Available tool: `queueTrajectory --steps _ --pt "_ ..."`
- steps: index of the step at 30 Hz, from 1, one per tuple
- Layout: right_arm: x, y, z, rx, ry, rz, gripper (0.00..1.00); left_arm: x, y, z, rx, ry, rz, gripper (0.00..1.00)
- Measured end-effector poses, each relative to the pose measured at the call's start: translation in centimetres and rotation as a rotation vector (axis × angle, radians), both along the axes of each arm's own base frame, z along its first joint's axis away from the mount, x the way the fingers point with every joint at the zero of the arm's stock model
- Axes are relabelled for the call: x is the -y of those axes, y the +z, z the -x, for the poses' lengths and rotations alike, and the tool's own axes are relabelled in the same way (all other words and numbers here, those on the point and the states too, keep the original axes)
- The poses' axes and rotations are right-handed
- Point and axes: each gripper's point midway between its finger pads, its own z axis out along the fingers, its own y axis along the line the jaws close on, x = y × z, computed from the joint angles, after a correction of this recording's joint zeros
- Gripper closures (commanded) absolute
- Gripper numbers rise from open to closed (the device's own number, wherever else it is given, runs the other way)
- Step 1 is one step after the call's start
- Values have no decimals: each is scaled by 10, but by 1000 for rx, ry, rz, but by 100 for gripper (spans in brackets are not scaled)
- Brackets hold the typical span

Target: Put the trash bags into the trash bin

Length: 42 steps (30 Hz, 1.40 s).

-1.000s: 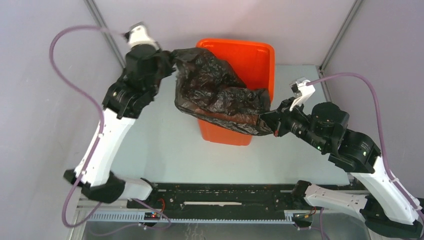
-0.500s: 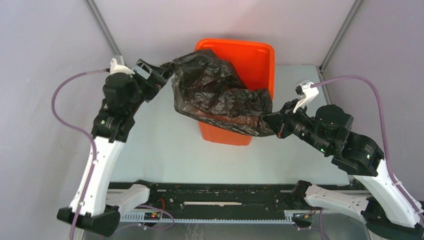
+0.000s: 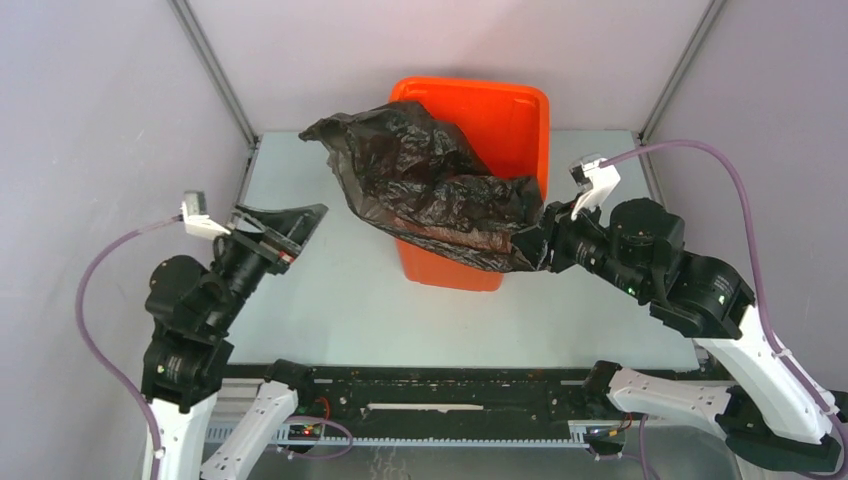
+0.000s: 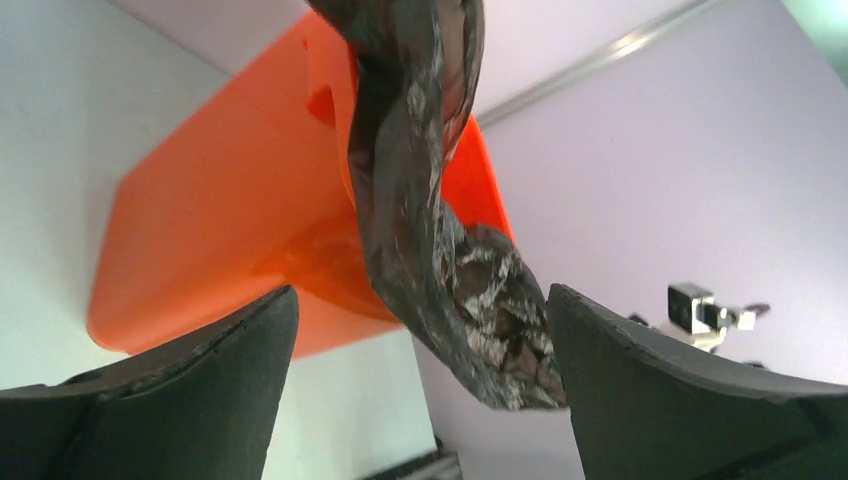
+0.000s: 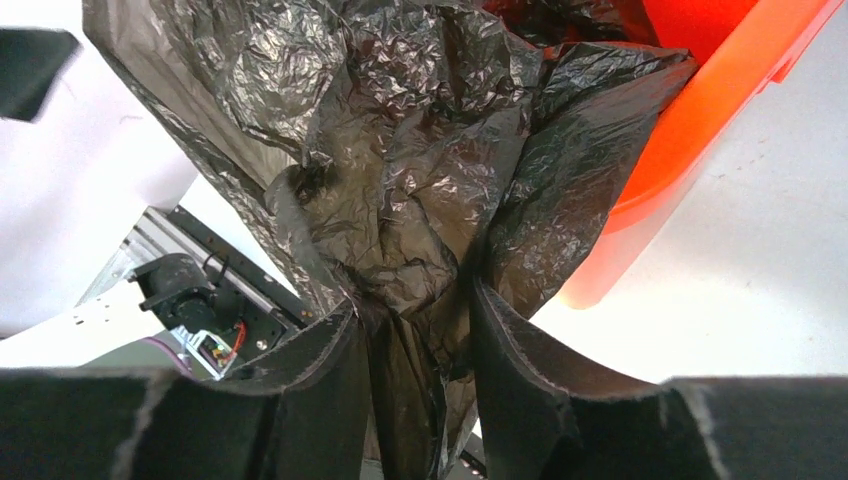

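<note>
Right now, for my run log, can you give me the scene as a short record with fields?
trash bag: black, crumpled, draped across the bin's mouth, spilling over its left and near rims
trash bin: orange, upright on the table, far right of its mouth uncovered
left fingers: open, empty, well apart from the bag
right fingers: opening around a bunch of the bag at the bin's near right corner
task state: bag not yet fully inside the bin
</note>
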Motion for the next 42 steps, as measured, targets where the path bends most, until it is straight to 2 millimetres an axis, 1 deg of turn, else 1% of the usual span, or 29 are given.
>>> queueTrajectory --steps 2,4,7,10,12,15,18,20,22,25,26,28,29,32,33,36,37,38,39,40,42 --pt "0 3 0 0 -1 1 46 10 -12 1 -25 -56 13 1" --pt "1 6 1 1 -1 2 39 25 -25 1 -60 -128 16 2" --pt "5 11 2 1 -6 5 28 43 -34 -1 -94 -209 20 9" --pt "8 18 4 -3 -7 13 17 55 -41 -12 -128 -247 29 15" --pt "9 24 5 -2 -6 18 10 60 -48 -20 -151 -251 32 25" --pt "11 32 7 -1 0 31 4 64 -60 -27 -178 -252 44 39" --pt "10 40 9 5 14 50 2 67 -71 -31 -210 -257 48 51" --pt "8 48 10 18 27 54 2 68 -74 -33 -224 -261 48 60" --pt "-2 62 10 45 56 56 2 70 -76 -34 -231 -267 49 69" --pt "-22 81 11 94 110 66 2 72 -77 -33 -238 -283 48 83" --pt "-30 87 11 110 128 70 2 73 -78 -33 -244 -289 49 85" --pt "-54 97 9 147 158 94 2 75 -79 -33 -251 -299 47 87" --pt "-66 97 7 159 168 110 3 76 -80 -33 -258 -305 49 90" --pt "-100 86 -4 196 164 216 3 78 -84 -34 -275 -315 49 95" --pt "-114 76 -9 205 161 266 3 79 -86 -35 -282 -315 48 97" --pt "-151 37 -19 242 163 463 3 80 -89 -36 -300 -316 51 100" --pt "-157 26 -23 267 157 535 3 80 -89 -36 -303 -318 52 100" --pt "-167 16 -22 269 170 574 4 81 -90 -36 -307 -323 53 100" --pt "-171 8 -24 284 170 624 4 82 -90 -35 -310 -328 53 100" --pt "-174 3 -25 299 168 661 4 83 -91 -36 -314 -332 53 100" --pt "-173 0 -28 329 155 714 3 83 -92 -36 -320 -337 51 100"
